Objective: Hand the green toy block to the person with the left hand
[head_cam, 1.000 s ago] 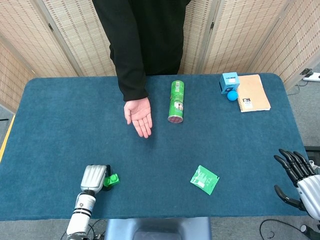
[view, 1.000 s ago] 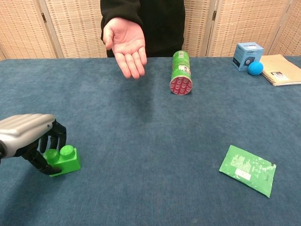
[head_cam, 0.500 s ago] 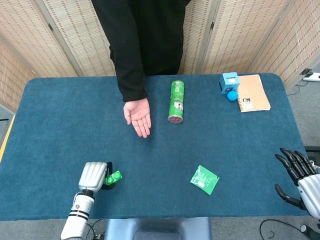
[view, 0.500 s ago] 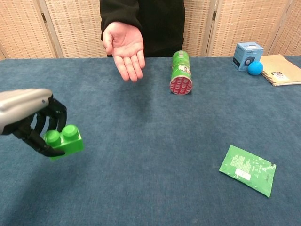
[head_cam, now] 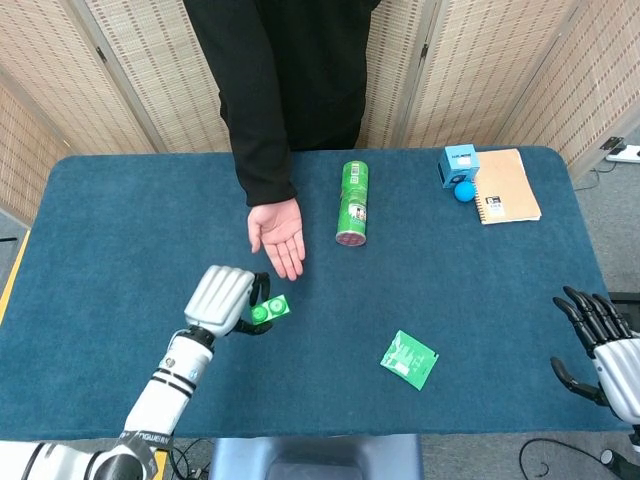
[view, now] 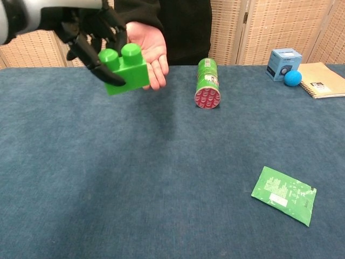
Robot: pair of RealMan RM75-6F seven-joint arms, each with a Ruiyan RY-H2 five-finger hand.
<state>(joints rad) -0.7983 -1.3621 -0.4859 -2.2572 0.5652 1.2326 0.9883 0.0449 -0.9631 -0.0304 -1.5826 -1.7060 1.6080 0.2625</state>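
Nearest the robot, at the table's [head_cam: 100, 300] near right corner, the right hand [head_cam: 600, 345] with dark fingers spread apart, holding nothing, well apart from everything else. A little farther in, a flat green packet [head_cam: 409, 359] lying on the blue cloth, well short of the green can [head_cam: 352, 203] and slightly right of it. To the near left of the can, the left hand [head_cam: 222, 300] raised above the table on its silver arm, dark fingers [view: 86, 46] clamped on the green toy block [head_cam: 269, 311]; block lifted clear of the cloth, studs up, tilted. In the chest view, block [view: 126, 67] overlapping the lower edge of the person's open palm [view: 145, 46]; whether touching it cannot be told. In the head view, block just short of the palm's [head_cam: 277, 229] fingertips, left and nearer than the can. Farther on, the can lying on its side along the table's depth, red end facing the robot, just right of the palm. Beyond and well right of the can, near the far right corner, a small blue box [head_cam: 460, 165] with a blue ball [head_cam: 464, 192] touching its near side, and a tan spiral notebook [head_cam: 506, 186] just right of both. Behind the table's far edge, left of the can's line, the person [head_cam: 280, 70] in a black top, arm reaching down to the open palm.
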